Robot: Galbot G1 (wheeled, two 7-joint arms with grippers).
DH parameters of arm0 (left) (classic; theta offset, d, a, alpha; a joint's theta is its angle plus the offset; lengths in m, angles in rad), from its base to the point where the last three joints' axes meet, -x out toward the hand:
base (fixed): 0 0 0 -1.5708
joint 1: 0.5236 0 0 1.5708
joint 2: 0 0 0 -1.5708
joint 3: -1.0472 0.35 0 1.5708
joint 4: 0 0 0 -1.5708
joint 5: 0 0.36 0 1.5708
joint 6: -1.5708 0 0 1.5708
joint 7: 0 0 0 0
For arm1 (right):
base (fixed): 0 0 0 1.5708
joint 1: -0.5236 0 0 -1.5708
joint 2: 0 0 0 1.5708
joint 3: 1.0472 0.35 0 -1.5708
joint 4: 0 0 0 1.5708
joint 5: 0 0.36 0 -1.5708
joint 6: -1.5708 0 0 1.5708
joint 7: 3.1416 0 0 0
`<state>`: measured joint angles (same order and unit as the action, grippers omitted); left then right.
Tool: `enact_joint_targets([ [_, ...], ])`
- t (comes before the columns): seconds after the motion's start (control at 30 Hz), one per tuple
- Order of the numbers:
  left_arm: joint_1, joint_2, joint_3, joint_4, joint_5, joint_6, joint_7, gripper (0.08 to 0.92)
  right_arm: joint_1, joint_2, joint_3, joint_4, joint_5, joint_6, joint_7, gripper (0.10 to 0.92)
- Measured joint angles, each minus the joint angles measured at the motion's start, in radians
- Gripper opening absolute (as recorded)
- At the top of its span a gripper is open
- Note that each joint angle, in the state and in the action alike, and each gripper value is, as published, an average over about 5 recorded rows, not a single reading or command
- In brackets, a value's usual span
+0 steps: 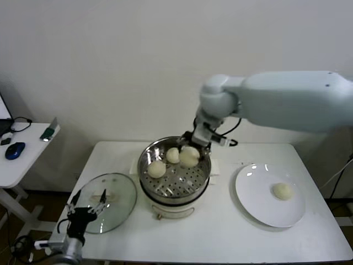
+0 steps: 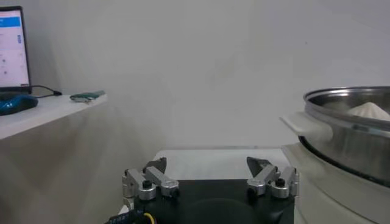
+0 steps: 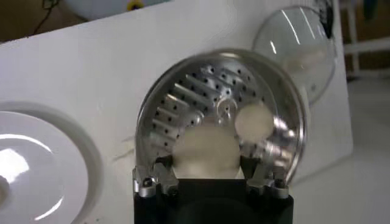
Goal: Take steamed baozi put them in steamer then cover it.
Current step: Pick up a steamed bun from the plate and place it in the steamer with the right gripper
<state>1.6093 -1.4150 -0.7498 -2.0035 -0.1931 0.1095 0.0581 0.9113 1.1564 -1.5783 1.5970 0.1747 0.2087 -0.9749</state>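
Observation:
The steamer (image 1: 174, 190) stands mid-table with its perforated tray showing. Two baozi (image 1: 156, 169) (image 1: 173, 155) lie inside it. My right gripper (image 1: 193, 147) is open around a third baozi (image 1: 188, 160), low over the tray's far right side. In the right wrist view this baozi (image 3: 207, 149) sits between the fingers (image 3: 163, 176), with another baozi (image 3: 255, 119) on the tray beyond. A fourth baozi (image 1: 283, 191) lies on the white plate (image 1: 255, 185). My left gripper (image 1: 86, 207) is open and empty at the table's front left, by the glass lid (image 1: 110, 193).
The glass lid lies flat on the table left of the steamer and also shows in the right wrist view (image 3: 295, 39). The left wrist view shows the steamer's side (image 2: 347, 143) close by. A side desk (image 1: 22, 152) with a blue mouse stands at the far left.

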Motion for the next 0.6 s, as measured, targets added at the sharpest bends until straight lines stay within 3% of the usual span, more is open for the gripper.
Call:
enact_joint_targets([
  [0.6,-0.002,0.001,-0.006,0.003,-0.006,-0.005,-0.002,0.823,-0.189,0.147,-0.009,-0.085,-0.151,0.002,0.021,0.729],
])
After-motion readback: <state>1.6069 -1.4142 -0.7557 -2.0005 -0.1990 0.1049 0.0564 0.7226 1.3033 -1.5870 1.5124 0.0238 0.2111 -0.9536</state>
